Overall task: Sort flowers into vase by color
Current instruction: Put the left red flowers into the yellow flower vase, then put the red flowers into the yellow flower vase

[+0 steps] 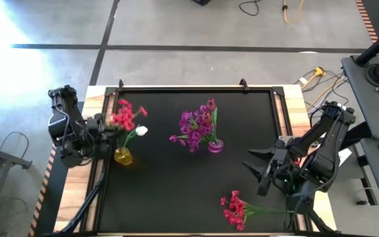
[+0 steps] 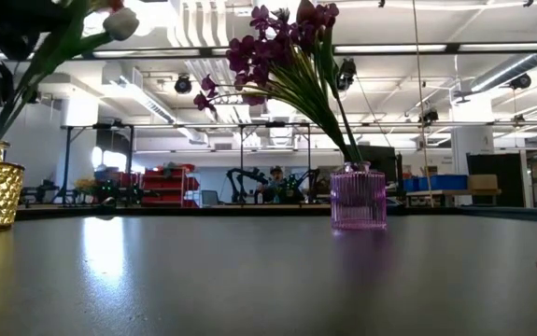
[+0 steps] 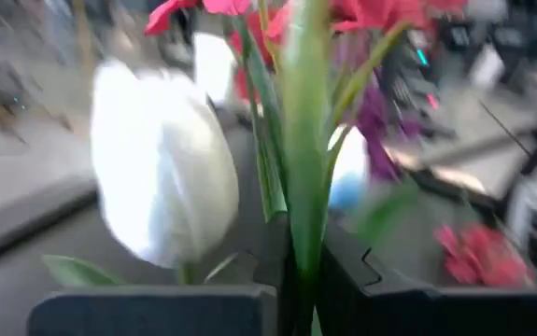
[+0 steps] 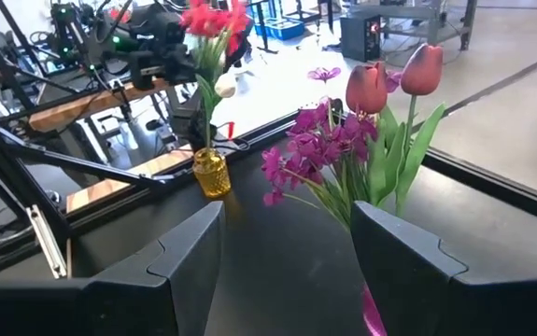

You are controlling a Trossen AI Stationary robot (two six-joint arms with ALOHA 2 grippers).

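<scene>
Left fingers (image 3: 296,299) pinching red flower stem (image 3: 303,187), over yellow vase (image 1: 123,156).

Left end effector (image 1: 108,130) closed at the table's left edge (right end effector (image 1: 258,172) spread wide, idle).

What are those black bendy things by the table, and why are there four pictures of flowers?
They are two robot arms, each ending in a two-finger gripper. One picture looks down from above, one looks across the black table, and two come from cameras on the arms' wrists. The left gripper is shut on a green stem of the red and white flowers in the yellow vase. The right gripper is open and holds nothing. A pink vase in the middle holds purple flowers and dark pink tulips. One red bunch lies on the table near the right arm.
</scene>
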